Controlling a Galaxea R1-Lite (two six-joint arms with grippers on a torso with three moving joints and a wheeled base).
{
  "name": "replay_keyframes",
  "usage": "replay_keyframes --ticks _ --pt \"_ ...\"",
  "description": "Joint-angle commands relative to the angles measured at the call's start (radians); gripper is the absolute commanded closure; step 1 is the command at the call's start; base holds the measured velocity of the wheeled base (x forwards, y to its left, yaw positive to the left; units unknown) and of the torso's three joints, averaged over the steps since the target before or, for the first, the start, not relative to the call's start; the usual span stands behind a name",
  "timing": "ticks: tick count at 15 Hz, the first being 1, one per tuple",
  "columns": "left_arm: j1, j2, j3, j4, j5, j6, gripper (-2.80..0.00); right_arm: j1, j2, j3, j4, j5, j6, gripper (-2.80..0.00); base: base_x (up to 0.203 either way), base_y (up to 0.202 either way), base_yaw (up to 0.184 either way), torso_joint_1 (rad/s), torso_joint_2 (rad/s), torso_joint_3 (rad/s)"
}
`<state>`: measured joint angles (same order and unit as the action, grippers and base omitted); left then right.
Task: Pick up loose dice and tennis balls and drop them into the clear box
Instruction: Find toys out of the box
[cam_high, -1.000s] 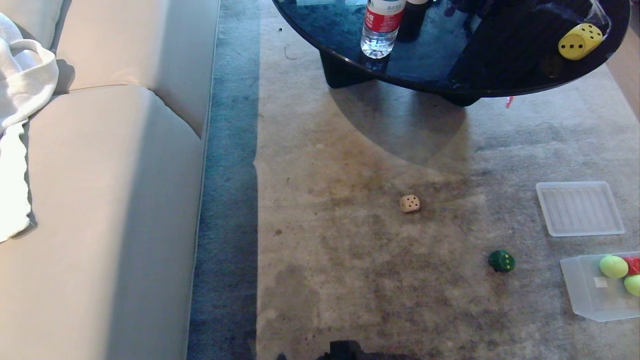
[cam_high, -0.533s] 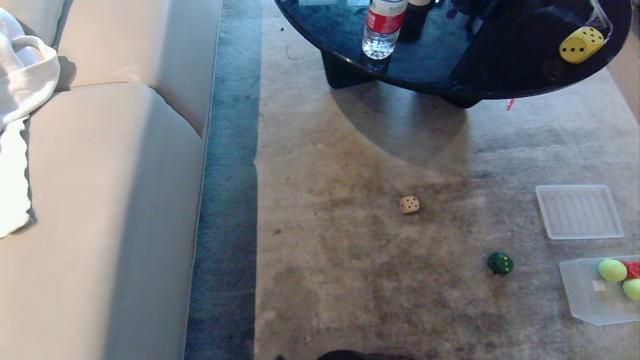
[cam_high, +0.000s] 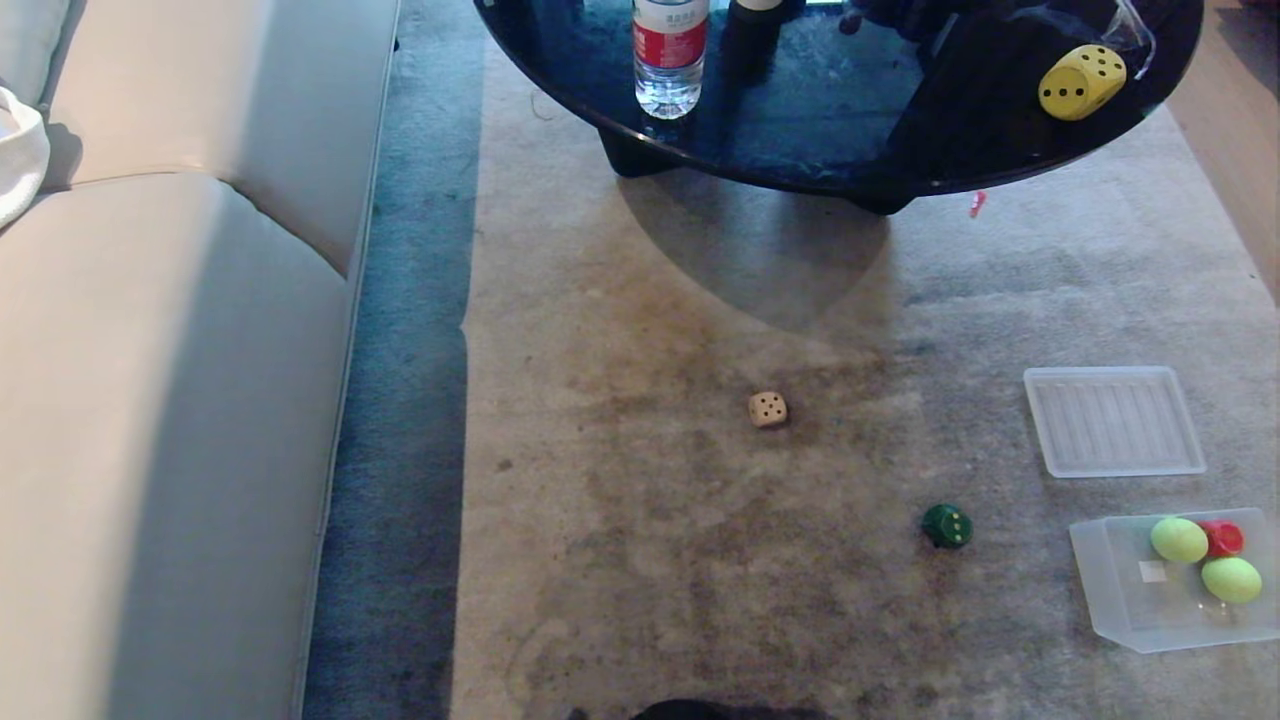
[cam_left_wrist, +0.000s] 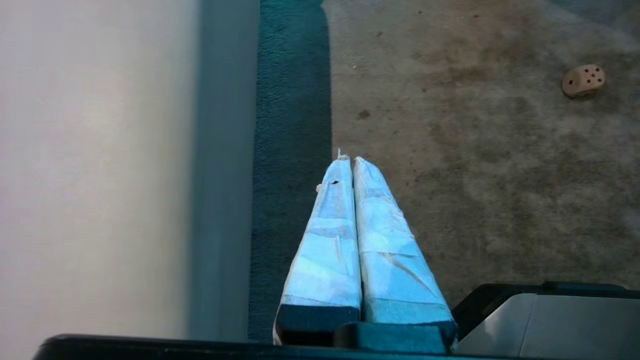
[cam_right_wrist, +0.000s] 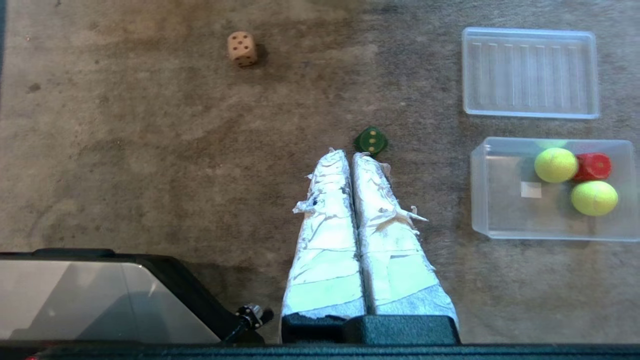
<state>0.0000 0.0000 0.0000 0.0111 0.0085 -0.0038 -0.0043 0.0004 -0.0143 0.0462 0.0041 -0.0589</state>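
A beige die (cam_high: 767, 409) (cam_right_wrist: 242, 48) (cam_left_wrist: 583, 80) and a dark green die (cam_high: 946, 526) (cam_right_wrist: 370, 140) lie loose on the carpet. A yellow die (cam_high: 1081, 82) rests on the dark round table. The clear box (cam_high: 1110, 580) (cam_right_wrist: 500, 210) at the right holds two tennis balls (cam_high: 1179, 539) (cam_high: 1231, 579) (cam_right_wrist: 555, 165) (cam_right_wrist: 594, 198) and a red die (cam_high: 1222, 537) (cam_right_wrist: 592, 166). My right gripper (cam_right_wrist: 350, 154) is shut and empty, held above the carpet with the green die just beyond its tips. My left gripper (cam_left_wrist: 348, 160) is shut and empty, near the sofa's edge. Neither arm shows in the head view.
A flat ribbed clear lid (cam_high: 1113, 420) (cam_right_wrist: 530, 72) lies on the carpet beyond the box. A grey sofa (cam_high: 170, 400) runs along the left. The dark round table (cam_high: 850, 130) at the far side carries a water bottle (cam_high: 669, 55). My base (cam_high: 700, 711) shows at the near edge.
The whole head view has shifted left, so the camera has moved; box, lid and dice keep their places relative to each other. More of the box shows now.
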Motion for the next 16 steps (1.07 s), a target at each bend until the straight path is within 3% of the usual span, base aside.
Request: replay_keyframes --ticks 1,16 --pt "0.000 0.000 0.002 0.000 0.001 -0.001 0.00 0.000 0.000 0.000 0.000 0.001 -0.002 0.00 0.000 0.000 0.000 0.000 0.00 0.000" --pt "0.000 0.000 0.002 0.000 0.002 0.002 0.00 0.000 -0.002 0.004 -0.005 -0.004 0.025 0.00 0.000 0.000 0.000 0.000 0.00 0.000"
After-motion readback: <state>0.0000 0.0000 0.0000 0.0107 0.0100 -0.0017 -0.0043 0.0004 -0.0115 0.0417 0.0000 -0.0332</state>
